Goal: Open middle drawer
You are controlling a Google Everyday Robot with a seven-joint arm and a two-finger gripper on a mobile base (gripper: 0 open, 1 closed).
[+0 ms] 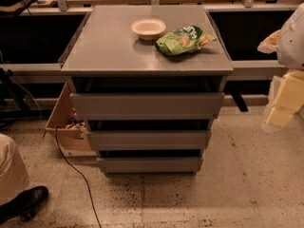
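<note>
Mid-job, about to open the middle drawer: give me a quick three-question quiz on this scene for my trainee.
1. True or false: the gripper is touching the middle drawer.
2. What lies beside the bowl? A) green snack bag B) red can C) sponge
3. How many drawer fronts does the cabinet show?

Key: 1 false, the gripper hangs at the right edge, apart from the cabinet; 2 A; 3 three.

Looks down from high in front, facing the table point(104, 46) squarely, middle drawer point(148, 139) centred, fairly near; catches the gripper point(284, 99) at the right edge.
</note>
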